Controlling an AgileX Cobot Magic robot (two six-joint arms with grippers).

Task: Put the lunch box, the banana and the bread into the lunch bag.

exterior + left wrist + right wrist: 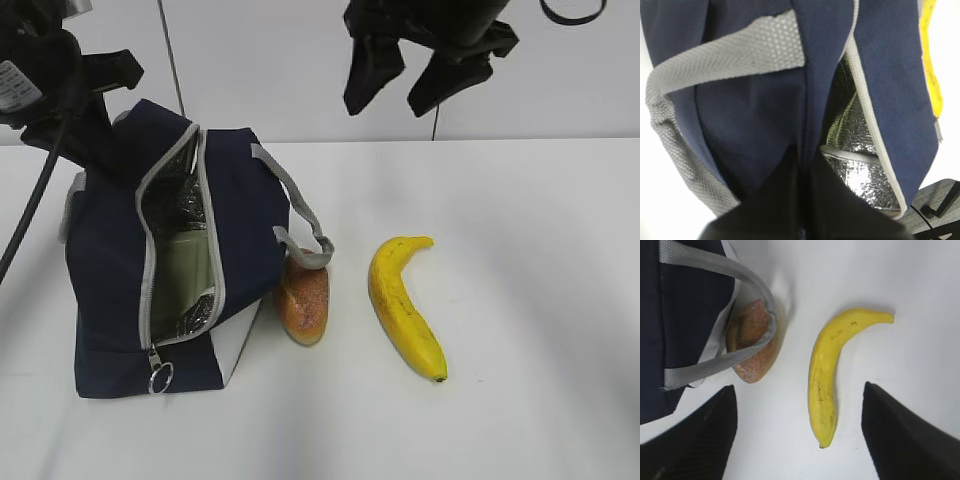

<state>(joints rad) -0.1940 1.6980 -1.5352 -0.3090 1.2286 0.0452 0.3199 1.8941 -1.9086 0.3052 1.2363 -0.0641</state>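
The navy lunch bag [110, 270] stands open at the left, with its silver lining showing. The pale green lunch box [184, 272] sits inside it. The bread [303, 300] lies against the bag's right side, under a grey strap. The banana [403, 305] lies on the table to the right of the bread. My left gripper [100, 135] is shut on the bag's upper back edge [805, 150]. My right gripper [415, 70] is open and empty, high above the banana [827, 375] and the bread [752, 347].
The white table [540, 250] stretches to the right of the banana and in front of the bag. The bag's ring pull [161, 378] hangs at its front lower corner. A grey strap [715, 362] loops over the bread.
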